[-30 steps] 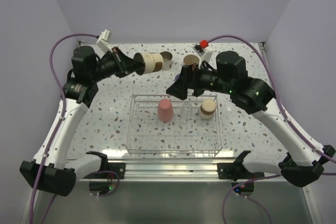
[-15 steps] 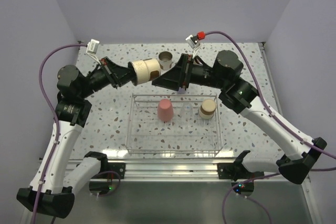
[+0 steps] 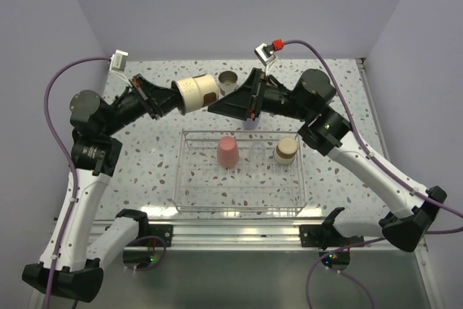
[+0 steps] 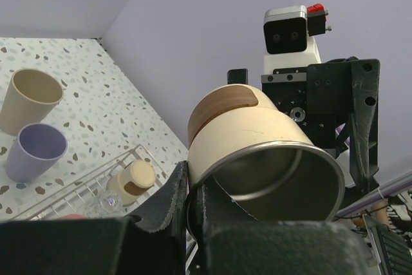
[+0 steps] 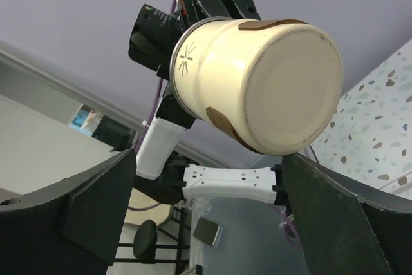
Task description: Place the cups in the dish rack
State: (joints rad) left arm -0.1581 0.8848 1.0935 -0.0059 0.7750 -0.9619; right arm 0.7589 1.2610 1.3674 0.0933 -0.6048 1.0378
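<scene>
While the pass is not yet made: the held steel cup (image 3: 197, 94) hangs in the air just beyond the far edge of the dish rack (image 3: 239, 212), not loaded.
Left pincer (image 3: 175, 96): clamped on that cup's rim, with the base aimed across. Over the last second it drew back and tipped the cup upward.
Right pincer (image 3: 217, 106): fingers spread wide with the cup's base ahead between them, apparently untouched. It rose over the rack's far edge.
Meaning: a hand-to-hand transfer looks set, and closing on the base comes next.
Inside the rack: red-pink cup (image 3: 227, 151) inverted, second steel cup (image 3: 286, 150) to its right.
</scene>
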